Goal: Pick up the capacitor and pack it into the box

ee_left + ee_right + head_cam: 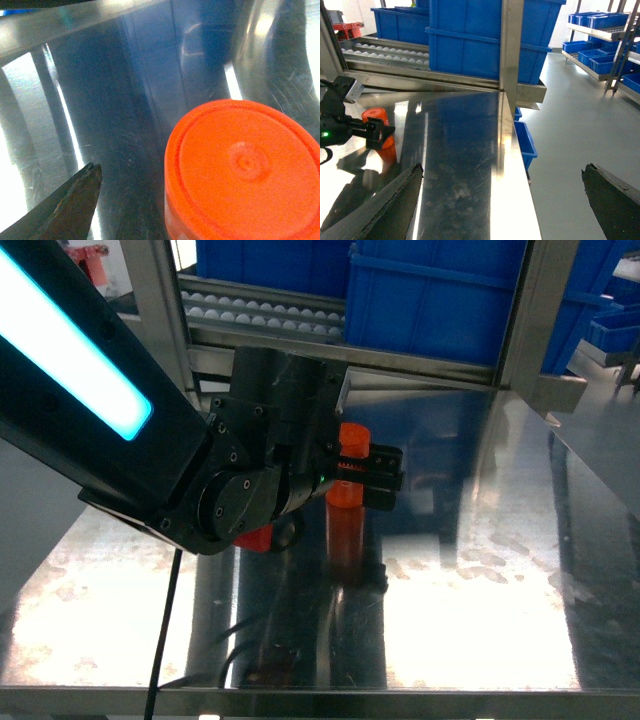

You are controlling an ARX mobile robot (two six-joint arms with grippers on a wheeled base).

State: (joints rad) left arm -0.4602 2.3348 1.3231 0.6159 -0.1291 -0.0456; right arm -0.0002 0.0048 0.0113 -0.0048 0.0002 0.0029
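item 1, left of the landmark: black left gripper on a black arm with a cyan light strip; fingers stand either side of the landmark, still open and just starting to close. one dark fingertip shows in the left wrist view.

item 2, the landmark: orange cylindrical plastic capacitor with a flat round top, upright on the reflective steel table, base on the surface.

item 3, behind the landmark: large blue plastic bins on a steel roller rack.

item 4, right of the landmark, well apart: right gripper, its two dark fingers spread wide, holding nothing.

item 5: pale pink box, not in any view.

status, by judgement: early stage. capacitor being grasped; lifting, carrying and packing into the box all remain.
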